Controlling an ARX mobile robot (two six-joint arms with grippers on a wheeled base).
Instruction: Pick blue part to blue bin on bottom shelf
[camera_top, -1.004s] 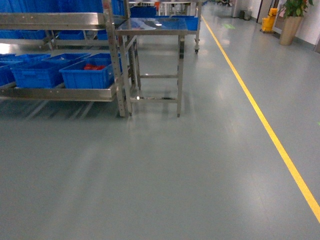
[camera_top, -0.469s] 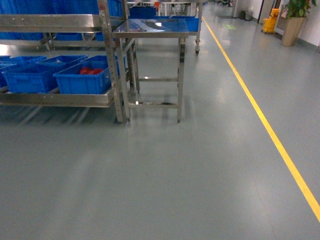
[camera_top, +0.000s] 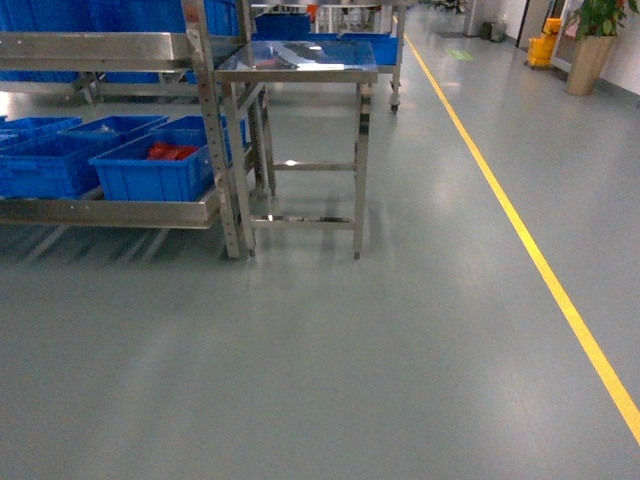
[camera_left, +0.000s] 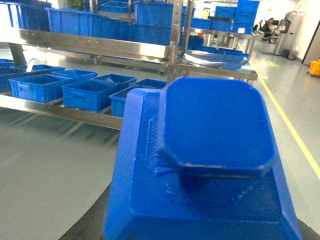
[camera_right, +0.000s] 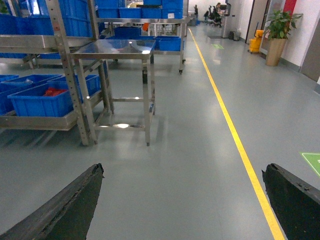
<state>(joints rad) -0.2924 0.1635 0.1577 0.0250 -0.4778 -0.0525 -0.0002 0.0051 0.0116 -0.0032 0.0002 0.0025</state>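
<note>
The blue part (camera_left: 215, 130), a square blue block with a raised rounded top, fills the left wrist view. My left gripper (camera_left: 200, 222) is shut on it, and only a dark finger (camera_left: 92, 225) shows at the lower left. The bottom shelf (camera_top: 110, 210) of the steel rack is at the left of the head view. It carries blue bins (camera_top: 45, 165), and the nearest bin (camera_top: 150, 172) holds red pieces (camera_top: 172, 152). My right gripper (camera_right: 185, 200) is open over bare floor, with nothing between its fingers (camera_right: 70, 210). Neither gripper shows in the head view.
A small square steel table (camera_top: 300, 70) stands right beside the rack's perforated upright (camera_top: 212, 140). A yellow floor line (camera_top: 530, 250) runs along the right. A potted plant (camera_top: 590, 40) stands at the far right, and more blue bins fill the upper shelf (camera_left: 95, 45).
In the head view the rack, bins and steel table have slid left and lower in the frame and look a little nearer, so the base has moved. No gripper comes into that view.
</note>
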